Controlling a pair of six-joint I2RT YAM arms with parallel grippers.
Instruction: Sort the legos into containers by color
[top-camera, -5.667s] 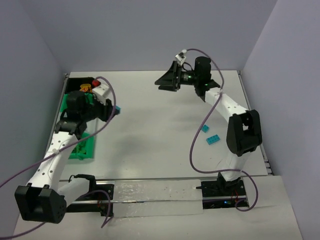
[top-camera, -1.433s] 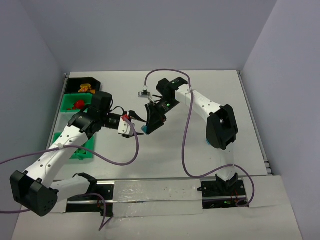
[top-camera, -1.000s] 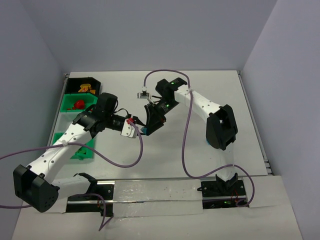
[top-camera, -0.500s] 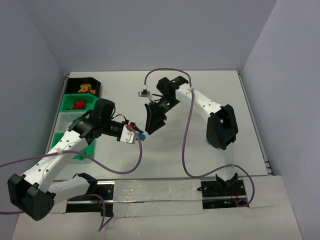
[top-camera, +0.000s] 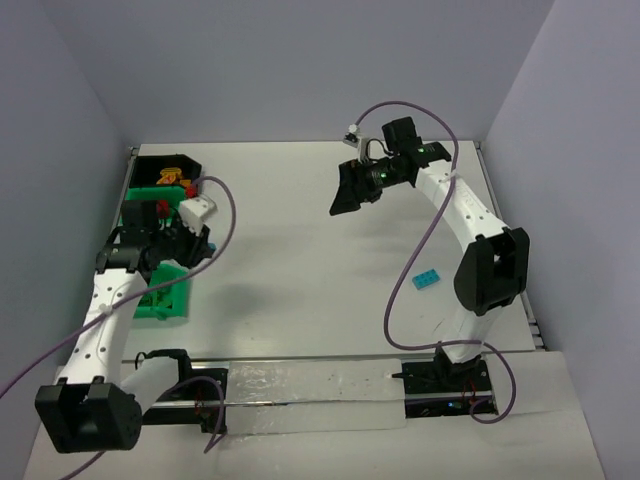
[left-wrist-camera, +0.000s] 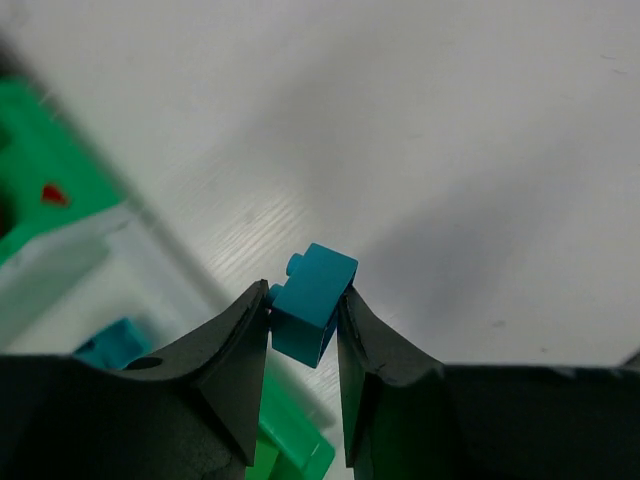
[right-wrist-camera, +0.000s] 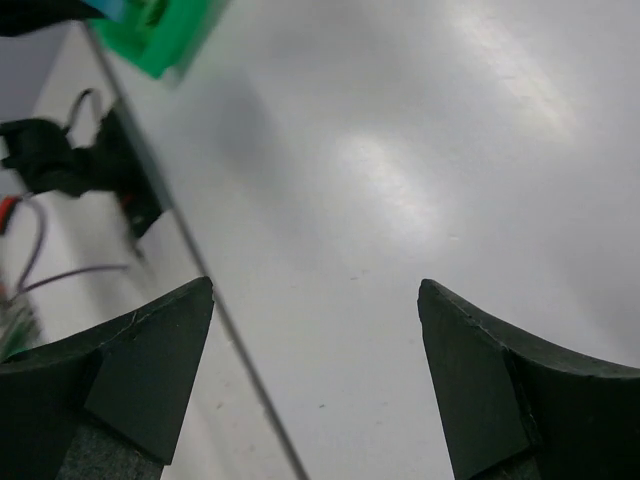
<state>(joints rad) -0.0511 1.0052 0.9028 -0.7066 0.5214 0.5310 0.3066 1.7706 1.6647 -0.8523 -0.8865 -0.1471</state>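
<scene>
Left gripper (left-wrist-camera: 302, 300), jaws pinched shut on a small teal-blue plastic brick (left-wrist-camera: 322, 280) just beside the row of bright green plastic bins (top-camera: 165, 308), should centre over the teal-holding bin before letting go; right gripper (right-wrist-camera: 315, 290), well apart from that row, gapes wide and empty.

The left arm (top-camera: 105, 295) covers part of the green bins (top-camera: 160, 305) in the top view; bricks (top-camera: 172, 178) in the black bin (top-camera: 150, 163) are too small to count. From the left wrist, 1 loose teal brick (left-wrist-camera: 108, 345) (blurred) sits partly behind a finger (left-wrist-camera: 225, 370).
</scene>
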